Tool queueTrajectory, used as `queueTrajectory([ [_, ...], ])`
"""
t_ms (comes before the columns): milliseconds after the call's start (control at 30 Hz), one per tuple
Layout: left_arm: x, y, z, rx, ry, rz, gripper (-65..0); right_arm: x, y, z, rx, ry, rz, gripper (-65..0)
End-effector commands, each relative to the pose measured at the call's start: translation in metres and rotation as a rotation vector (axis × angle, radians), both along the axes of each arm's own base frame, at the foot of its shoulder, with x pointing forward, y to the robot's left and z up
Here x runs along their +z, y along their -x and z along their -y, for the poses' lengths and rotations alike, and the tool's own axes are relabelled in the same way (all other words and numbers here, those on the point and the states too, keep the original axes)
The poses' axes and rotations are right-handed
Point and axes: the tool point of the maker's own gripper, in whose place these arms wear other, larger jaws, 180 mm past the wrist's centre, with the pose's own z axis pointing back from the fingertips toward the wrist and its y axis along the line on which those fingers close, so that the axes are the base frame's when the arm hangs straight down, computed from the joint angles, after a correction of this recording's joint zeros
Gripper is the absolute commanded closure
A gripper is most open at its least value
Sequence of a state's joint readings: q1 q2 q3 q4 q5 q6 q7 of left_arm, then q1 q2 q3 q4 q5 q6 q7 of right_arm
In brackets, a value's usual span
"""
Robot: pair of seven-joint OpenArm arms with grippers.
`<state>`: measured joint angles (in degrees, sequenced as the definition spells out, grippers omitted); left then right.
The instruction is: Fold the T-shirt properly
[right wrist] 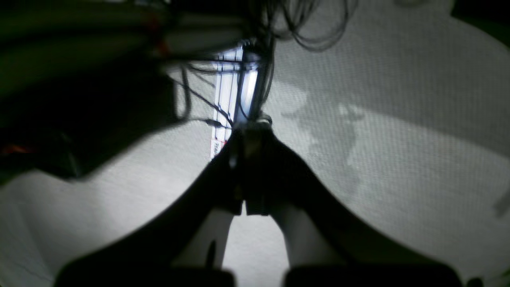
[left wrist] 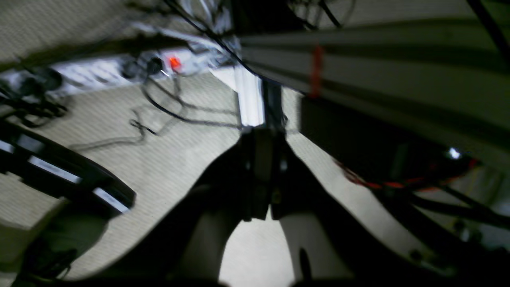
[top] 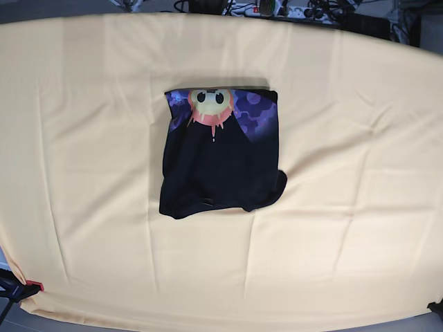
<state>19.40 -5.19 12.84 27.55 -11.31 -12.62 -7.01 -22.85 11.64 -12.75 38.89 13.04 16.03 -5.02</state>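
Observation:
The black T-shirt [top: 220, 162] lies folded into a rough rectangle at the middle of the table. Its orange sun-face print on purple shows along its far edge, and its near edge is uneven with a bulge at the right corner. Only the tips of both arms show in the base view, at its lower left and lower right edges. In the left wrist view my left gripper [left wrist: 261, 137] has its jaws together with nothing between them, hanging over carpeted floor. In the right wrist view my right gripper [right wrist: 248, 129] is likewise shut and empty over the floor. The shirt shows in neither wrist view.
The pale yellow tablecloth [top: 83, 138] covers the whole table, with creases. A power strip with a red light [left wrist: 174, 63] and loose cables [left wrist: 167, 113] lie on the floor by an aluminium frame leg [left wrist: 250, 101]. Cables and plugs [top: 277, 8] sit beyond the table's far edge.

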Motion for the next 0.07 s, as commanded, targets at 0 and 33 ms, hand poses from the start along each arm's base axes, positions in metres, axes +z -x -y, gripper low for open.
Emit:
queueTrajectory([
  [0, 0.001, 0.005, 0.011, 0.006, 0.013, -0.006, 0.0, 0.000, 0.008, 0.003, 0.007, 0.007, -0.012, 0.0],
  [33, 0.002, 0.005, 0.021, 0.013, 0.024, -0.006, 0.0, 0.000, 0.009, -0.004, 0.009, -0.005, -0.013, 0.0],
])
